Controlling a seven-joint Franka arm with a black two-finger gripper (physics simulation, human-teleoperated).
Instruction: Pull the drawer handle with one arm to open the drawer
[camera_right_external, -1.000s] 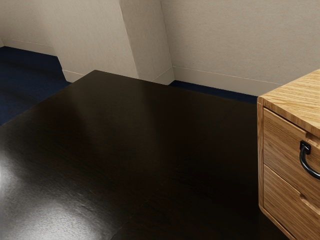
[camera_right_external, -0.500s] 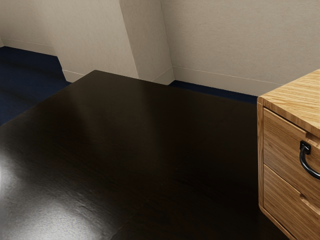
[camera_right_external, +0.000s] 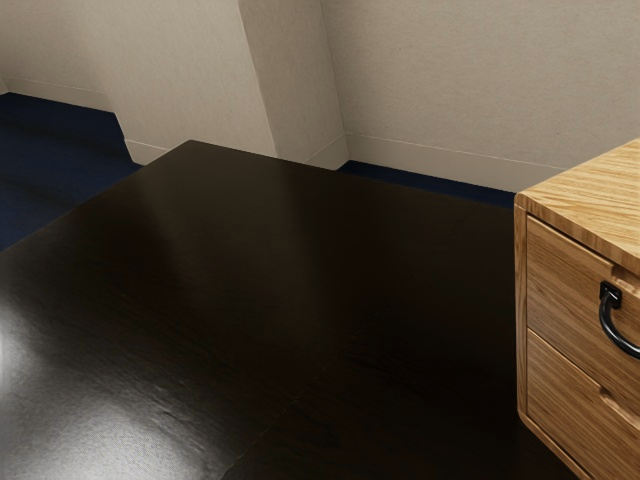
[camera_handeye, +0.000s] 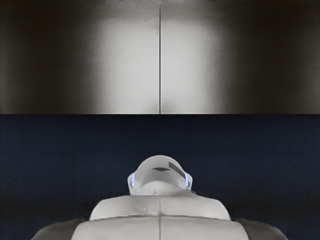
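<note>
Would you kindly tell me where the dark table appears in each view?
Exterior view: the dark table spans the centre and the exterior view's left, reaching the wooden cabinet.
Wrist view: the dark table lies beyond the blue floor.
Shared landmark: the blue floor.

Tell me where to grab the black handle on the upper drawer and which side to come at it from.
Grip the black handle on its curved bar, just clear of the mount at its upper end. Come straight at the upper drawer front, from the table side. The bar bows out from the wood, which likely leaves a gap behind it.
</note>
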